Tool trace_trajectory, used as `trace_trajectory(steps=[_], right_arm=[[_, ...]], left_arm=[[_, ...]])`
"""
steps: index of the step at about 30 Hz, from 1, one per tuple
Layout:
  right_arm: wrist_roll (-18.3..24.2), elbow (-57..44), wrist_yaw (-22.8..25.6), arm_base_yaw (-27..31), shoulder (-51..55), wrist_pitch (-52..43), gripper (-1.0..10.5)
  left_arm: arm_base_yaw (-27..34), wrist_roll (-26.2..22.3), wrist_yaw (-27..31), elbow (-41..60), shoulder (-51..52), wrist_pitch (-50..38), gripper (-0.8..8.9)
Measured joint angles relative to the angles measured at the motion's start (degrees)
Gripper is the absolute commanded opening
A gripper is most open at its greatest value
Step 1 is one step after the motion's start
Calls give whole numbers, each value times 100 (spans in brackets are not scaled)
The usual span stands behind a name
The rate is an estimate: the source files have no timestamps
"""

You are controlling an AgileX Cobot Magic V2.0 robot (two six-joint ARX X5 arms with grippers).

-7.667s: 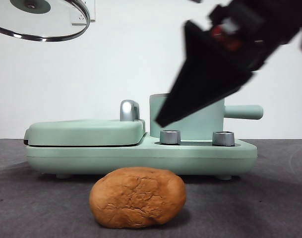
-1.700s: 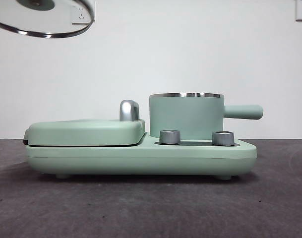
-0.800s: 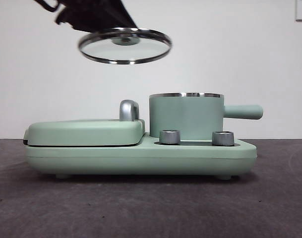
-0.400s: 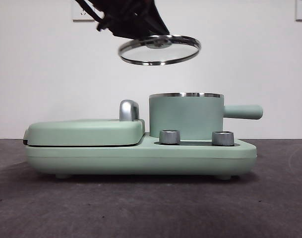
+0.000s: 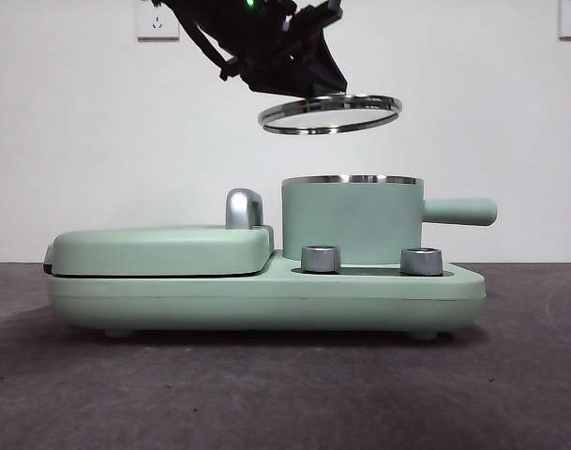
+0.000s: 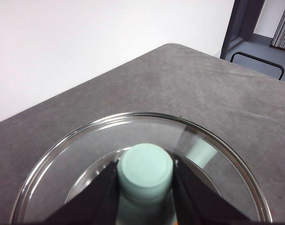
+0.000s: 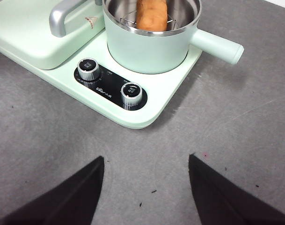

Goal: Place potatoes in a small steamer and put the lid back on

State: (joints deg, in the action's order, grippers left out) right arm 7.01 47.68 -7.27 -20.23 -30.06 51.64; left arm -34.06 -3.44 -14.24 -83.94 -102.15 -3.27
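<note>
My left gripper is shut on the mint-green knob of the glass lid and holds it level in the air, a little above the small steamer and slightly to its left. The steamer stands open on the mint-green appliance base, its straight handle pointing right. The orange-brown potato lies inside the steamer on a wire rack. My right gripper is open and empty, held high over the table in front of the appliance.
The flat mint-green griddle cover with a steel handle lies shut left of the steamer. Two steel dials sit on the base's front. The dark grey table stretches in front. A white wall stands behind.
My left gripper has carried the lid from the upper left rightward and a little down, to just above the steamer. The potato that lay on the table earlier is now in the steamer.
</note>
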Motion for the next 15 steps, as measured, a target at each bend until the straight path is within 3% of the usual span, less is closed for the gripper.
trace_trajectory(steps=[15], right_arm=[[-15,0,127,0,0,2,285]], left_arm=[[-109,-280,0,-33,-629,-319,15]])
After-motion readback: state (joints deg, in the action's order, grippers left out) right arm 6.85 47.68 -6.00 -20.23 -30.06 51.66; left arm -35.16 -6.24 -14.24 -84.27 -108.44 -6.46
